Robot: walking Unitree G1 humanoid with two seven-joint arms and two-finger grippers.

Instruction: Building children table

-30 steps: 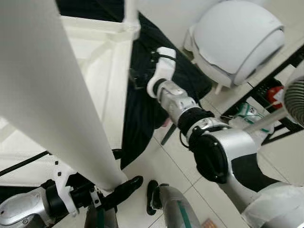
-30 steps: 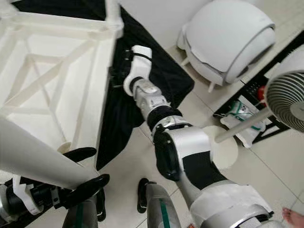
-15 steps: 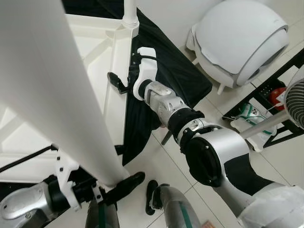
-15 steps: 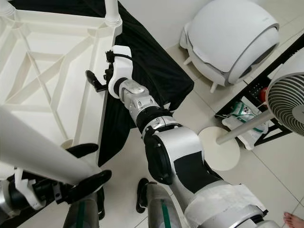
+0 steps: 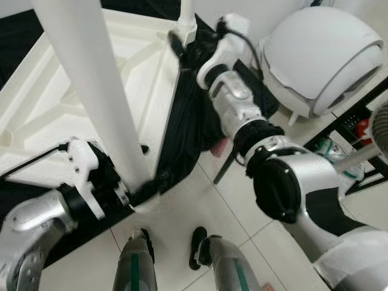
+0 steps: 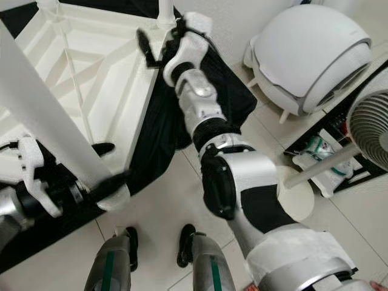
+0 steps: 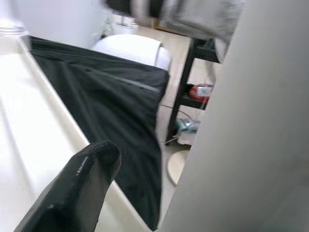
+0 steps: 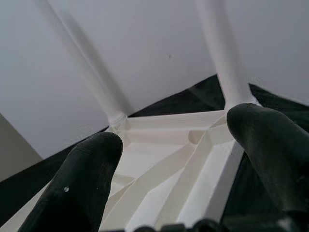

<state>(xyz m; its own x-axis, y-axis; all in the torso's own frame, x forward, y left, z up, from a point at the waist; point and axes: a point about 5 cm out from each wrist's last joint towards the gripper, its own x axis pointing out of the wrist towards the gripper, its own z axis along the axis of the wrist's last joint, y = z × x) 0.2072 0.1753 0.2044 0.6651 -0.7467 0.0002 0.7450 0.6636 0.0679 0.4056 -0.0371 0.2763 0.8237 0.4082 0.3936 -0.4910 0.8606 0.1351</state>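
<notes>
White plastic children's table (image 6: 73,79) lies upside down on black cloth (image 6: 209,91); left gripper (image 6: 103,173) is open around its near-corner upright leg (image 6: 42,115); right gripper (image 6: 159,42), fingers spread and empty, hovers at the far-corner leg (image 6: 163,12).

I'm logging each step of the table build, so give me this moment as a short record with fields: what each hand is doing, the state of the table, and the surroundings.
left hand: open around the near table leg, low down, by its corner socket
right hand: open, at the tabletop's far right edge, close to the far leg
tabletop: white, upside down, ribbed underside up, lying on a black cloth
surroundings: tiled floor, white domed unit, standing fan
</notes>
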